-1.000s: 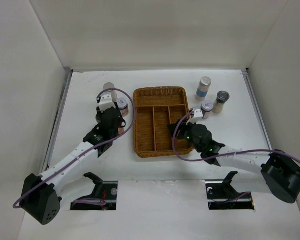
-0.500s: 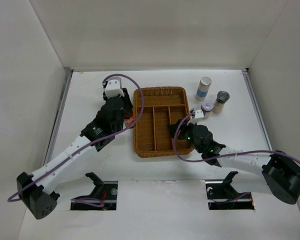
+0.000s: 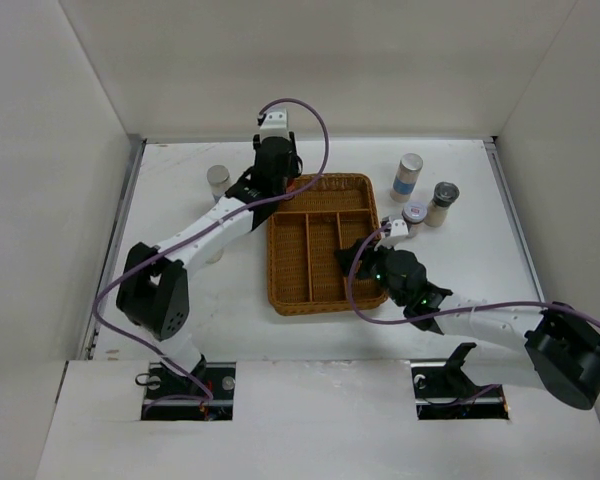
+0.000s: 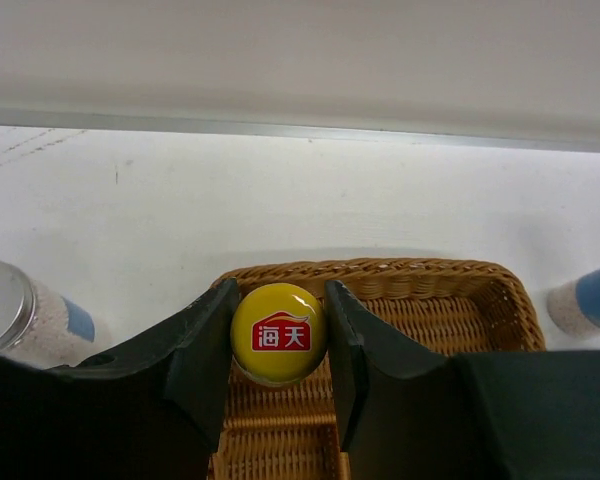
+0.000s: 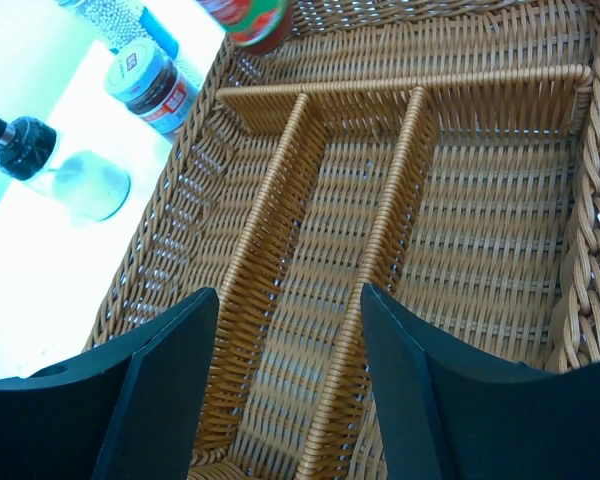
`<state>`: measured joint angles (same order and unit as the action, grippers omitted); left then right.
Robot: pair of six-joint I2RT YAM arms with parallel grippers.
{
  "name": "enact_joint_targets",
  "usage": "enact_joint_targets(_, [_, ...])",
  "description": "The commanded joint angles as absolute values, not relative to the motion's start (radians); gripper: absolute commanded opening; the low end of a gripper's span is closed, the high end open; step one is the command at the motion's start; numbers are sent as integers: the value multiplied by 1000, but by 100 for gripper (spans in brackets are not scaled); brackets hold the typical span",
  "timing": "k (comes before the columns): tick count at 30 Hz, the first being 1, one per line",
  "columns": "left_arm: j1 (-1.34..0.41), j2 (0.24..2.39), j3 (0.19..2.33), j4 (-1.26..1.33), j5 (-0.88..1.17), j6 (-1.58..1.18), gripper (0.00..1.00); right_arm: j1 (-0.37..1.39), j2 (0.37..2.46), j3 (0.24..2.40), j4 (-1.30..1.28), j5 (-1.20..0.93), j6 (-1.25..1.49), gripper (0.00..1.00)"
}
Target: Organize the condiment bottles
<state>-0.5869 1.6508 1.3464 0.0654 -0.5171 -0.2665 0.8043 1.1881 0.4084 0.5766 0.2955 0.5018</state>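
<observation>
L gripper (image 4: 279, 300) pinches the dark sauce bottle (image 4: 279, 334), fingers pressed to both sides of its glossy yellow cap w/ a red logo patch and white characters. Bottle sits over the far-left corner of the wicker tray (image 4: 430, 300); can't tell if it touches the floor. R wrist cam catches its red label at the rim. R gripper (image 5: 288, 300) hovers over the long compartments, fingers spread, nothing held. Silver-lidded jar (image 4: 2, 305) stands on the table (image 4: 300, 190) left of the tray, blue-banded cylinder (image 3: 408, 175) to its right.
</observation>
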Motion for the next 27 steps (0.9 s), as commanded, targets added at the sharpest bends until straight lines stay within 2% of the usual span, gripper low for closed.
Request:
enact_joint_targets(1, [-562,1643,1459,221,-483,-255,9,797,1161,410,621,287,505,66])
enact_joint_targets(8, [-554,1747,1419,245,-468,-268,11,794,1167,407,626,281,512,67])
enact_joint_targets(14, [-555,1767,1339,291,-468,-302,18,792,1170,407,626,279,514,69])
enact_joint_targets(16, [-553,1760,1319,295,-477,-310,27,789,1184,410,624,275,518,69])
enact_joint_targets(20, [-553,1721,1273,336,-498,-311,53,791,1175,408,627,276,514,74])
enact_joint_targets(23, [-553,1681,1255,330,-518,-305,69,783,1184,410,618,273,520,76])
enact_joint_targets(27, [-548,1589,1203,328,-545,-299,81,783,1169,402,630,279,515,80])
